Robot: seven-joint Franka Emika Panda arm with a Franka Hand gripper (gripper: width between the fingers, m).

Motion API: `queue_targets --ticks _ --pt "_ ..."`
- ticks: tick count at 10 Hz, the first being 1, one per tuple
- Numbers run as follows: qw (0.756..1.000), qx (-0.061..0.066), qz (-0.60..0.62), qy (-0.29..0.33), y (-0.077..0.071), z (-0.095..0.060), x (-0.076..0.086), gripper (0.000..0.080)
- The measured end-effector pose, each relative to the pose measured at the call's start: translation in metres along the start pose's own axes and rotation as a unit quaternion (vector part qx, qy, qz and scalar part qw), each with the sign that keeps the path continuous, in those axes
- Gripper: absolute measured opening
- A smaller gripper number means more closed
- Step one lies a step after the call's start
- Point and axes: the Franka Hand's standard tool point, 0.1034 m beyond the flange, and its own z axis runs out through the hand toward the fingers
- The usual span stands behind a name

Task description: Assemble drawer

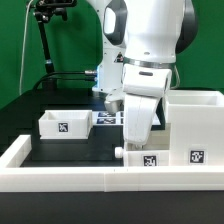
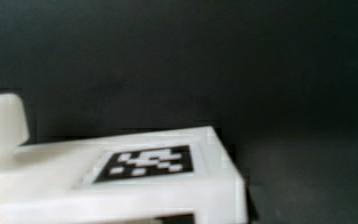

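Note:
The tall white housing (image 1: 195,120) stands at the exterior view's right with a tag low on its front. One small tray (image 1: 65,123) lies apart at the exterior view's left. The second tray (image 1: 150,158), with its knob (image 1: 120,152) pointing to the exterior view's left, sits just left of the housing by the border wall. My gripper (image 1: 137,142) reaches down onto this tray and appears shut on its wall. In the wrist view the tagged tray (image 2: 149,165) fills the lower part, close and blurred. My fingertips are hidden.
The long low white border wall (image 1: 60,180) runs along the front and up the exterior view's left side. The marker board (image 1: 106,118) lies flat behind my arm. A black stand (image 1: 42,40) rises at the back left.

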Motion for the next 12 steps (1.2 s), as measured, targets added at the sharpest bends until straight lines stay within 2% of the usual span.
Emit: queue_targets --ticks 5,6,9,12 --pt "1.0 -0.001 -0.006 0.002 -0.0008 0.0006 -0.0007 0.0048" --pt "1.0 -0.015 0.005 0.015 -0.0061 0.002 -0.0017 0.0048" --pt "0.999 -0.024 0.013 0.027 -0.0095 0.0025 -0.0043 0.0047" --pt "0.999 -0.022 0.01 0.025 -0.0098 0.0023 -0.0038 0.0047"
